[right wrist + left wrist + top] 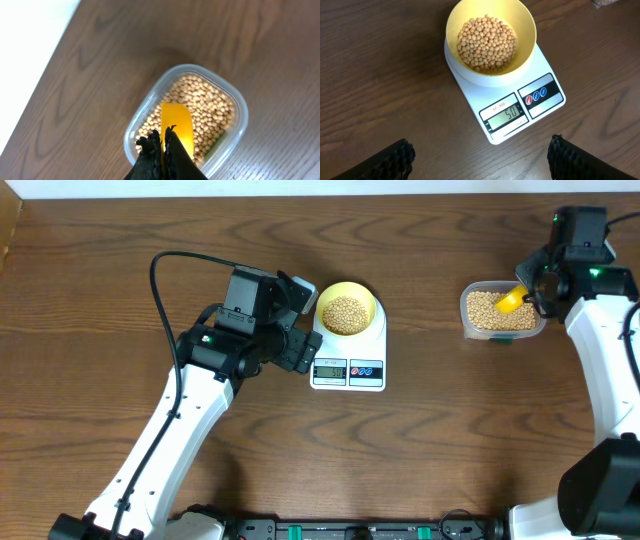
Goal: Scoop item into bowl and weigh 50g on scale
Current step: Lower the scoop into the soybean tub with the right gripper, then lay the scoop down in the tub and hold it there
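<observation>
The pale yellow bowl (368, 296) (525, 25) stands on the white scale (348, 372) (547, 102) and holds a heap of tan beans (345, 314) (487, 42). The display reads 50. My left gripper (303, 325) (481, 150) hovers just left of the scale, open, with only bare table between its fingers. At the far right my right gripper (528, 292) (163, 137) is shut on the handle of a yellow scoop (510, 302) (177, 120). The scoop hangs over the clear tub (500, 332) (241, 102), which holds more beans (205, 105).
The dark wooden table (450, 450) runs to a white back edge (300, 188). The left arm's cable (160, 280) loops up over the table to the left of the scale. A green patch shows under the tub's near side.
</observation>
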You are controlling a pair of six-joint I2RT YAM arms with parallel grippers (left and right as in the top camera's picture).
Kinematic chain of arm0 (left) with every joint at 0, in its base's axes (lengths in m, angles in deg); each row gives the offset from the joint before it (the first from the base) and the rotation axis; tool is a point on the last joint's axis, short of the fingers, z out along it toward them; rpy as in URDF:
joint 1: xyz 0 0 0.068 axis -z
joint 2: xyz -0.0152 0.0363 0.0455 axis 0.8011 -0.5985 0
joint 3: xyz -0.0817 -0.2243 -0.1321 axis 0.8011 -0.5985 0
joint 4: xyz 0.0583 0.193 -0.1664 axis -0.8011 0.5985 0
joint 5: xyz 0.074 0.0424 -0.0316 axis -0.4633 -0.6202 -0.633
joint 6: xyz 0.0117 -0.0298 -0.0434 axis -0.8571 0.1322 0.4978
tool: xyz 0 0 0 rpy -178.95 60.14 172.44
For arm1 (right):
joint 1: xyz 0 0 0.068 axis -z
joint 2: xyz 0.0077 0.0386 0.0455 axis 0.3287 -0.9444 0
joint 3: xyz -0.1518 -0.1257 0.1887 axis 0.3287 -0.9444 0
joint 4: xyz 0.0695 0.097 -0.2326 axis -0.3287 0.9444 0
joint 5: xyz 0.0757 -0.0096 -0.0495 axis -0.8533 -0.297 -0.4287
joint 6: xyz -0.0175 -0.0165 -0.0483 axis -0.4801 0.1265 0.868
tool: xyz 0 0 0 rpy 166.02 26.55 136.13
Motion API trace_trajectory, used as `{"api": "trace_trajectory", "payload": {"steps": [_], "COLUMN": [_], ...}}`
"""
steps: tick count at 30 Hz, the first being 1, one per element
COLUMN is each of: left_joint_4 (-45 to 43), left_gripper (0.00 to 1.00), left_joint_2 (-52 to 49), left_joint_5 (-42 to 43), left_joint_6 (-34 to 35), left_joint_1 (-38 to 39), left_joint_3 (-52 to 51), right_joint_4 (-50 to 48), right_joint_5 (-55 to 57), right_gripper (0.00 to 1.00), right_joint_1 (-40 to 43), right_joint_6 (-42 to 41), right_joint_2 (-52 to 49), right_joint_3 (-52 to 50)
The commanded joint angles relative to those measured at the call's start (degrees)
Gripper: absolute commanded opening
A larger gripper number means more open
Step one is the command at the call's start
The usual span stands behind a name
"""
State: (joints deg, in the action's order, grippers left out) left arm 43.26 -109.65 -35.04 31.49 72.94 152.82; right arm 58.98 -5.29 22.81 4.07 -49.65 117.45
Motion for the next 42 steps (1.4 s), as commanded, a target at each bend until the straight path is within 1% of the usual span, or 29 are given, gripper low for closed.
{"api": "trace_trajectory", "payload": {"steps": [1,8,11,15,20,25,27,29,31,32,36,39,40,42], "left_joint_4": [0.0,0.0,0.0,0.0,0.0,0.0,0.0,0.0,0.0,0.0,0.0,0.0,0.0,0.0], "left_gripper": [0.87,0.87,0.87,0.87,0.87,0.87,0.87,0.87,0.87,0.87,0.87,0.87,0.87,0.87], "left_joint_2": [0.1,0.1,0.1,0.1,0.1,0.1,0.1,0.1,0.1,0.1,0.1,0.1,0.1,0.1], "left_joint_5": [0.5,0.5,0.5,0.5,0.5,0.5,0.5,0.5,0.5,0.5,0.5,0.5,0.5,0.5], "left_joint_6": [-1.0,-1.0,-0.9,-1.0,-1.0,-1.0,-0.9,-0.9,-1.0,-1.0,-1.0,-1.0,-1.0,-0.9], "left_joint_1": [-0.2,-0.2,-0.2,-0.2,-0.2,-0.2,-0.2,-0.2,-0.2,-0.2,-0.2,-0.2,-0.2,-0.2], "left_joint_3": [-0.2,-0.2,-0.2,-0.2,-0.2,-0.2,-0.2,-0.2,-0.2,-0.2,-0.2,-0.2,-0.2,-0.2], "right_joint_4": [-0.6,-5.5,-5.7,-5.7,-5.5,-5.5,-5.3,-4.3,-2.9,-2.3,-1.3,-1.4,-1.4,-1.4], "right_joint_5": [3.8,3.7,3.7,3.6,3.7,3.6,3.6,3.6,3.6,3.6,3.6,3.6,3.6,3.6], "right_gripper": [0.01,0.01,0.01,0.02,0.18,0.27,0.35,0.48,0.59,0.63,0.76,0.84,0.86,0.93], "right_joint_1": [-0.7,-0.9,-1.3,-1.6,-2.2,-2.2,-2.2,-2.2,-2.2,-2.2,-2.2,-2.2,-2.2,-2.2], "right_joint_6": [-7.6,-7.5,-7.5,-4.9,-3.2,-1.9,-0.4,0.3,0.3,0.3,0.5,0.8,2.0,4.4], "right_joint_2": [-0.3,-0.3,-0.3,-0.3,-0.3,-0.3,-0.3,-0.3,-0.3,-0.3,-0.3,-0.3,-0.3,-0.3], "right_joint_3": [-2.5,-5.9,-6.1,-6.1,-6.1,-6.1,-6.1,-6.1,-6.1,-6.1,-6.1,-6.1,-6.1,-6.1]}}
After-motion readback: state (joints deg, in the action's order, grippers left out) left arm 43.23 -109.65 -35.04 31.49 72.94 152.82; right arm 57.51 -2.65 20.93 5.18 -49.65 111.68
